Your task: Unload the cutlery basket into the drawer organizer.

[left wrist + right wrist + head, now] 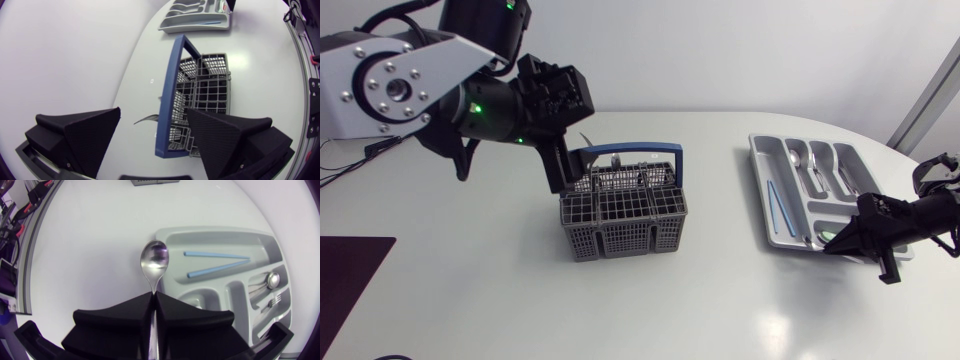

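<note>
The grey cutlery basket [623, 215] with a blue handle [630, 150] stands mid-table. My left gripper [564, 175] hangs open over the basket's back left corner. In the left wrist view its fingers [82, 135] straddle the end of the blue handle [170, 90], and a thin curved metal piece [147, 119] shows beside the basket [205, 90]. My right gripper [832, 246] sits at the near edge of the grey drawer organizer [762, 180], shut [154, 302] on a silver spoon [154, 260]. The spoon's bowl lies just outside the organizer's rim [170, 235].
The organizer holds two blue chopsticks [215, 262], spoons [798, 165] and a fork [275, 300] in separate slots. A dark mat [345, 280] lies at the table's front left corner. Open white tabletop runs between basket and organizer.
</note>
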`<move>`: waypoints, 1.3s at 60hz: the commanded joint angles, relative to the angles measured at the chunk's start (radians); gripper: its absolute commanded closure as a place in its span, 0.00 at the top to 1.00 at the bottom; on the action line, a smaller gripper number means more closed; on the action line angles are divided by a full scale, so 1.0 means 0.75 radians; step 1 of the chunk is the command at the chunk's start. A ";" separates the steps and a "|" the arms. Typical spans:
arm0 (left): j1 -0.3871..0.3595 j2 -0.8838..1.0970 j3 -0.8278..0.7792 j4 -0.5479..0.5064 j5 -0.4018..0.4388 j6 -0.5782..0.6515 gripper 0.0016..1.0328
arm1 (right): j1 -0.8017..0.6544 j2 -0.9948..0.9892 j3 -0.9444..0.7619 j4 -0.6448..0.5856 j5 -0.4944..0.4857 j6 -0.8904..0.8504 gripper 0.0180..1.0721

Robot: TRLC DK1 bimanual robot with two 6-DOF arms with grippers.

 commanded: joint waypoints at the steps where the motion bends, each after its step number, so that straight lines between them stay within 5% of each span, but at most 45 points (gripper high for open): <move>1: 0.048 -0.022 0.072 -0.017 0.002 -0.087 0.95 | -0.060 0.081 0.091 -0.016 0.005 -0.141 0.05; 18: 0.136 0.000 0.104 -0.031 0.008 -0.249 0.95 | -0.171 0.229 0.266 0.006 0.036 -0.284 0.05; 43: 0.199 -0.016 0.029 -0.039 0.022 -0.445 0.95 | -0.130 0.196 0.105 0.317 0.068 -0.319 0.07; 46: 0.211 -0.028 0.016 -0.039 0.028 -0.471 0.95 | -0.126 0.188 0.084 0.337 0.068 -0.319 0.16; 50: 0.230 -0.043 -0.008 -0.044 0.069 -0.512 0.95 | -0.124 0.165 0.056 0.362 0.066 -0.319 0.45; 58: 0.254 -0.083 -0.057 -0.052 0.100 -0.578 0.95 | -0.118 0.083 0.039 0.356 0.036 -0.253 0.69; 67: 0.271 -0.153 -0.127 -0.052 0.135 -0.625 0.95 | -0.099 -0.025 0.060 0.284 -0.032 -0.171 0.86; 78: 0.271 -0.225 -0.239 -0.050 0.182 -0.668 0.95 | -0.005 -0.158 0.080 0.192 -0.136 0.023 0.88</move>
